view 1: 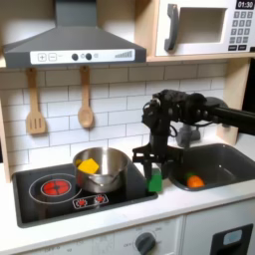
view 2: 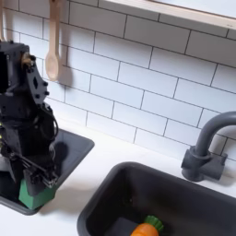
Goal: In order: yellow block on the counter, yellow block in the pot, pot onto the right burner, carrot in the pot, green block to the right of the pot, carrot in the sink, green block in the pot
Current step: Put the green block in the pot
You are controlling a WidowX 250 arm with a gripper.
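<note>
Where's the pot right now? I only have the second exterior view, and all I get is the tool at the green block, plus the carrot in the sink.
Observer: In the first exterior view, the pot stands on the black stovetop. It is to the first exterior view's left of the green block and apart from it.
Operator: Is anything inside it?
Observer: Yes, the yellow block lies in the pot, towards the first exterior view's left side of it.
</note>
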